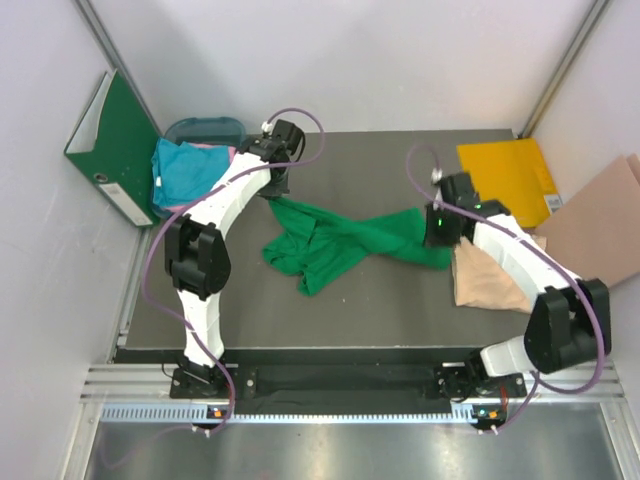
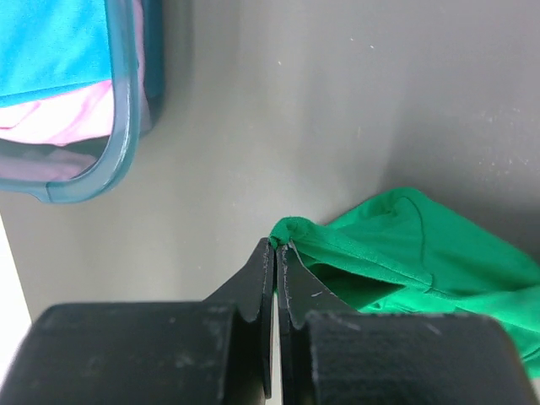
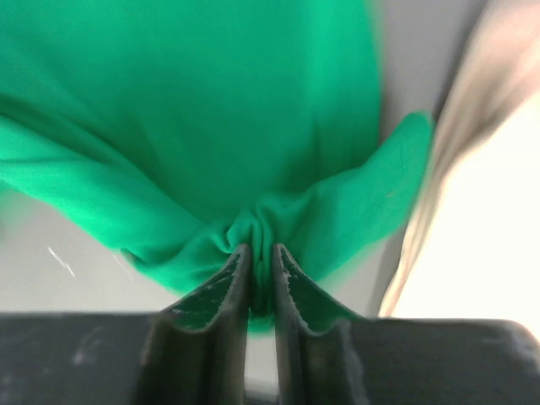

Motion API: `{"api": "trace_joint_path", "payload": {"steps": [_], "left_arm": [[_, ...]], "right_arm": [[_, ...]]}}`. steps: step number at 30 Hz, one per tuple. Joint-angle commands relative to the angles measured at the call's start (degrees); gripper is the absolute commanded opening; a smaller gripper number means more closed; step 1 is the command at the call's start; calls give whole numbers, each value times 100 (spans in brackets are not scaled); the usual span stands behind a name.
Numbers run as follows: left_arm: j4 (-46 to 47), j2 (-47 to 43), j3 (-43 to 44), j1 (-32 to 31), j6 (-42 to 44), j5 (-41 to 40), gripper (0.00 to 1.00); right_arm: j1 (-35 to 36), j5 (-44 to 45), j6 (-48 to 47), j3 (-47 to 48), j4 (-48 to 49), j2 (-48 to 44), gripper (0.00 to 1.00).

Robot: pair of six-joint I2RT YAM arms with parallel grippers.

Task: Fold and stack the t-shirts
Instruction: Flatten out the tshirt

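left gripper (image 2: 276,245): jaws pressed together on a small pinched corner of the bright green cotton t-shirt (image 1: 340,245), at the far left of the dark grey counter (image 1: 350,310), near the bin.
right gripper (image 3: 260,249): jaws almost together, clamped on a bunched fold at the same shirt's right end; fabric filling most of the wrist view, edges blurred.
bright green cotton t-shirt: crumpled and twisted across the middle of the counter, strung between the two grippers, with a loose lump sagging toward the near side; impossible to tell which part of the garment (sleeve, hem or shoulder) sits in either grip.
beige-peach cotton t-shirt (image 1: 485,280): on the counter at the right, partly hidden under the right arm, just beside the green shirt's right end; only a pale blur at the right edge of the right wrist view.
teal-blue cotton t-shirt (image 1: 190,170): heaped in the translucent teal plastic bin (image 1: 205,128) at the far left corner, lying inside its near rim.
pink cotton t-shirt (image 2: 59,118): under the teal-blue one, mostly covered; a mere sliver from above.
translucent teal plastic bin: cut off at the left wrist view's edge.
stiff green ring binder (image 1: 115,145): leaning against the left wall, beside the bin.
flat yellow folder (image 1: 505,175): at the far right corner of the counter.
brown sheet (image 1: 600,220): at the right edge, cropped by the frame; material unclear.
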Motion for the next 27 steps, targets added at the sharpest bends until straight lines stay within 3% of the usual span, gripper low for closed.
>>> {"api": "trace_joint_path", "payload": {"steps": [1,2,3,5,6,8,18,27], "left_arm": [[-159,-114,68,-6,44,-198,0],[-194,-96,103,2,61,-207,0],[-230,-79,164,2,105,-225,0],[-256,-26,208,2,132,-225,0],[-265,-17,243,2,167,-216,0],[-274,9,261,2,167,-181,0],[-283,-52,147,-6,132,-49,0],[-335,-140,94,2,141,-66,0]], "right_arm": [[-9,-1013,-122,-850,-1628,296,23],[9,-1136,-166,-929,-1753,235,26],[0,-1094,-140,-904,-1833,-9,43],[-8,-710,-114,-554,-1913,-387,60],[-17,-550,-105,-404,-1887,-450,76],[-43,-182,-140,-114,-1598,-443,86],[-184,198,-140,125,589,1323,84],[-325,304,-219,1020,1278,2668,84]]}}
